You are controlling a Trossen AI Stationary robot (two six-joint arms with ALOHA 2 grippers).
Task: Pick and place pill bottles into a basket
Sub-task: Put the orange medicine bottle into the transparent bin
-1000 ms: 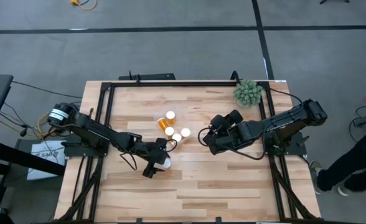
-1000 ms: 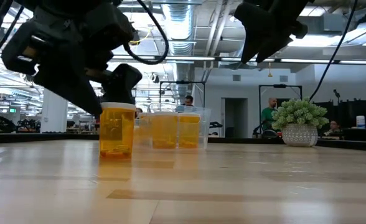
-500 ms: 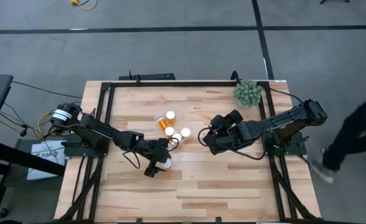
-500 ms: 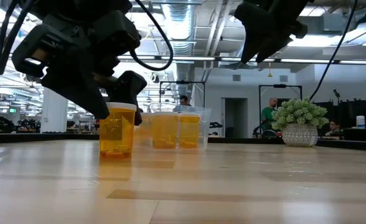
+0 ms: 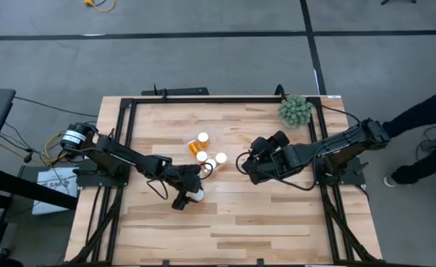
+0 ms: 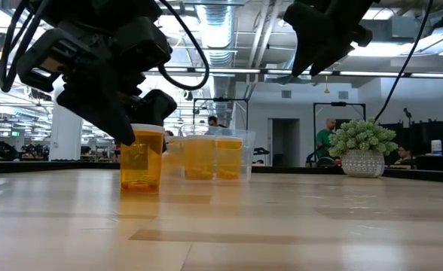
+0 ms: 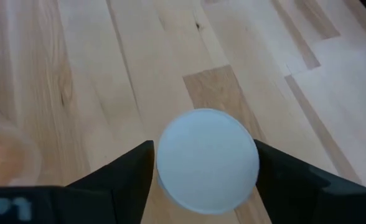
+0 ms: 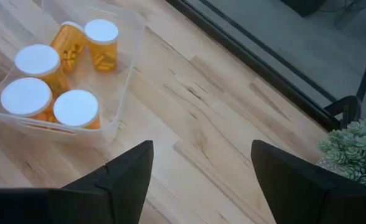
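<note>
Left gripper (image 7: 205,163) spread wide, straddling a loose pill bottle (image 7: 206,160) beside the basket (image 8: 126,53); could tip it if closing off-centre. Right gripper (image 8: 201,163) hanging open.

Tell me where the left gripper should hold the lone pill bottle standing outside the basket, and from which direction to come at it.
Grip the lone pill bottle just under its white cap, coming straight down from above. It stands upright on the table, apart from the basket, so both sides look free. The left gripper already straddles the cap, one finger on each side, open; closing there should probably hold.
</note>
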